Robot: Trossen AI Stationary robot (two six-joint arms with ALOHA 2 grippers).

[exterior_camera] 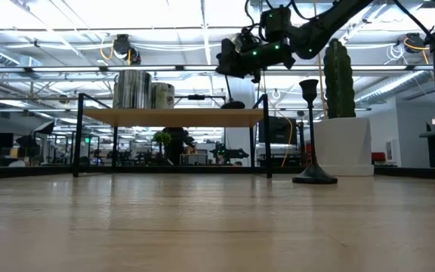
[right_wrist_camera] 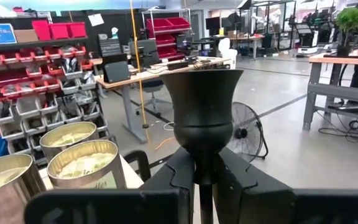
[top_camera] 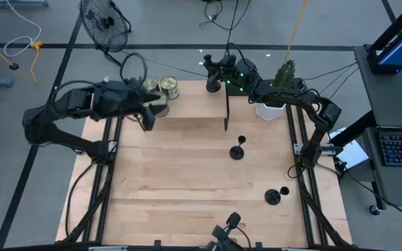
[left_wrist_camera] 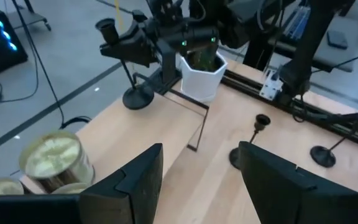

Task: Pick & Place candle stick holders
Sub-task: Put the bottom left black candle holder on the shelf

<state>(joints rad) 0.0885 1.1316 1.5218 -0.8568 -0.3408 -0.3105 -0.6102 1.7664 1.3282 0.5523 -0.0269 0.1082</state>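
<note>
1. Candle stick holders – three black ones in total. One (right_wrist_camera: 201, 106) up in the air at the back of the table, by the far side of the low wooden shelf (top_camera: 194, 104).
2. Right gripper (right_wrist_camera: 201, 168) clamped tight on that one's stem, just under the little cup. Stem tilted rather than plumb in the left wrist view, with the round base hanging free.
3. Second holder (top_camera: 237, 150) standing upright on the bare wood in front of the shelf, touching nothing.
4. Third holder (top_camera: 274, 196) further toward the front right of the table, well apart from the second – can't tell if upright or tipped over.
5. Left gripper (left_wrist_camera: 201, 149) hovering over the left end of the shelf – fingers spread, nothing between them.
6. Greenish-gold tins (top_camera: 167, 87) bunched at the shelf's back left corner, close to the left gripper.
7. Cactus in a white pot (top_camera: 271, 108) parked at the back right, just past the shelf's end.
</note>
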